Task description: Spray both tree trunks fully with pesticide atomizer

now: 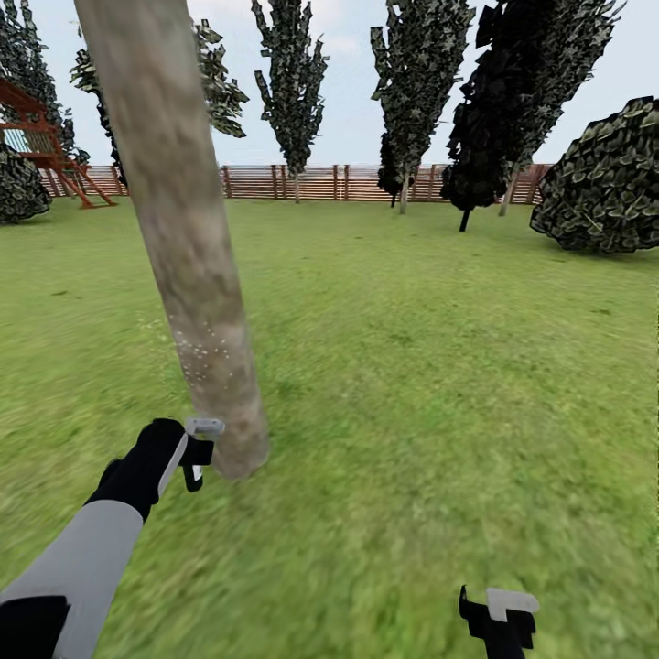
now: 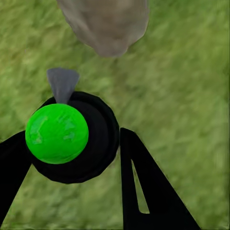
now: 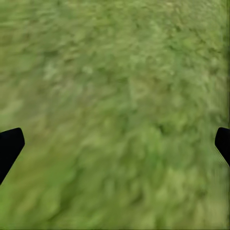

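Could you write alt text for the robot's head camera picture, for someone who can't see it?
A thick grey-brown tree trunk rises from the green lawn, and the robot's left gripper holds a small pesticide atomizer close beside its base. The right gripper hangs over grass at the lower edge; a slatted wooden fence and dark trees stand behind.

The left arm (image 1: 82, 549) reaches forward and up, its black left gripper (image 1: 194, 458) closed around a small green and black object. The right gripper (image 1: 499, 618) sits low, its fingers (image 3: 9, 143) spread wide apart with nothing between them.
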